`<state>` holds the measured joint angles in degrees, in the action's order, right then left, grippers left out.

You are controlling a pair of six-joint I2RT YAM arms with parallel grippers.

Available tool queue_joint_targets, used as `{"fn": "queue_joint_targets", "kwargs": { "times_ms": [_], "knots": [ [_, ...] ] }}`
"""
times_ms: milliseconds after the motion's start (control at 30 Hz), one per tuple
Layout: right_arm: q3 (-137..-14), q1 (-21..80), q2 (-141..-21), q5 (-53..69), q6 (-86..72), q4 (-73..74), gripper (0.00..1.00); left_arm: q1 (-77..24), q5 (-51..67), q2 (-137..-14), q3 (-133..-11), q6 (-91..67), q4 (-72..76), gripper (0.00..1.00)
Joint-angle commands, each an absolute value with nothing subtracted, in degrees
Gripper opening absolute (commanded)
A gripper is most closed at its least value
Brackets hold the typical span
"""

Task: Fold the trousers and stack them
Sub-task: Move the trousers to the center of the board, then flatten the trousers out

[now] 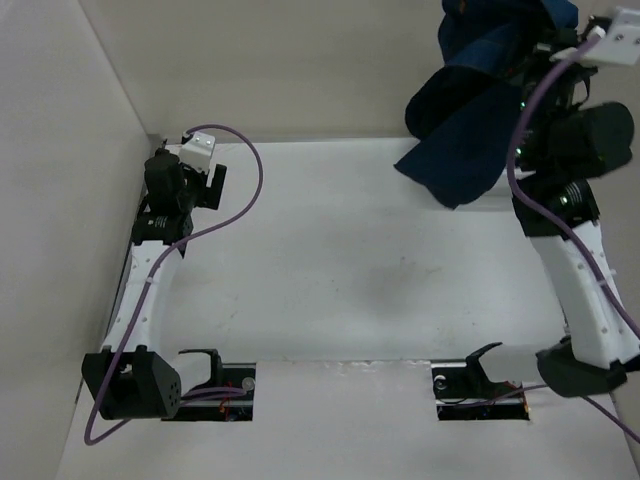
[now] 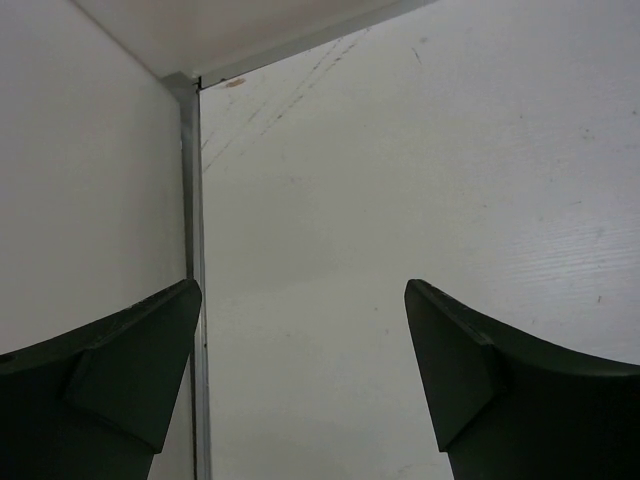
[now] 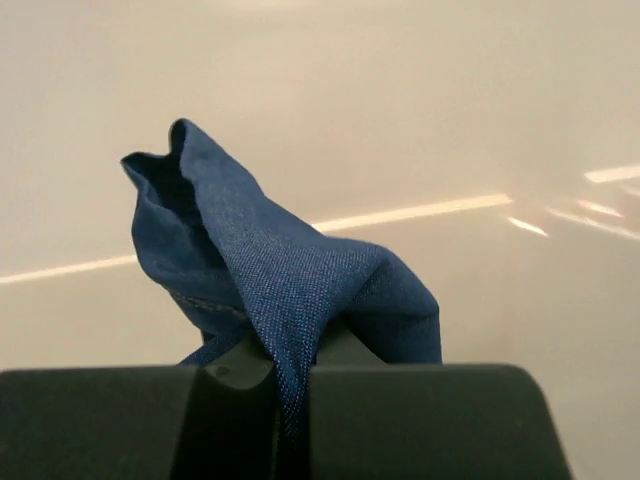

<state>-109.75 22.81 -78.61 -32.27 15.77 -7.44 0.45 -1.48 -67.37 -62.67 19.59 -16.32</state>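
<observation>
Trousers [image 1: 470,150] hang from the raised right tool [image 3: 290,395], clamped tight (left tool [image 2: 300,330] gapes empty).

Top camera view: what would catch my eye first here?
The dark blue trousers stand out most, hanging in a bunch at the far right, pinched in the right gripper. They contrast sharply with the white table. The left gripper sits open by the left wall, holding nothing.
</observation>
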Motion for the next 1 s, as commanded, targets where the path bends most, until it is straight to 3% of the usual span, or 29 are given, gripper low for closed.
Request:
{"fn": "queue_joint_targets", "kwargs": {
  "times_ms": [0, 167, 200, 300, 433, 533, 800, 967],
  "knots": [
    [-99.2, 32.2, -71.1, -20.6, 14.9, -14.6, 0.02, 2.6, -0.9, -65.3, -64.3, 19.3, -14.3, 0.84],
    [-82.5, 36.3, -70.8, -19.6, 3.2, -13.1, 0.15, 6.2, -1.1, -65.6, -66.0, 19.0, -14.2, 0.85],
    [-79.3, 36.7, -72.5, -19.3, -1.4, -11.6, 0.33, 7.2, -1.1, -65.8, -66.5, 19.0, -14.6, 0.85],
    [-78.0, 37.0, -79.2, -14.1, -8.7, -2.7, 1.00, 8.2, -1.3, -66.4, -67.2, 19.3, -15.6, 0.84],
    [-83.5, 36.6, -85.5, -7.3, -10.6, 12.4, 1.00, 6.6, -0.7, -66.3, -66.5, 19.9, -17.7, 0.84],
    [-81.0, 36.3, -84.4, -12.5, -12.7, 15.4, 1.00, 3.9, -0.6, -66.9, -64.9, 20.7, -19.0, 0.84],
    [-65.6, 31.8, -80.6, -20.2, -29.1, 34.5, 1.00, -15.7, -1.8, -74.3, -58.3, 27.6, -23.1, 0.82],
    [-53.9, 28.5, -82.0, -19.7, -43.6, 34.1, 1.00, -28.0, -4.0, -81.9, -54.5, 32.3, -19.5, 0.82]
  ]
}}
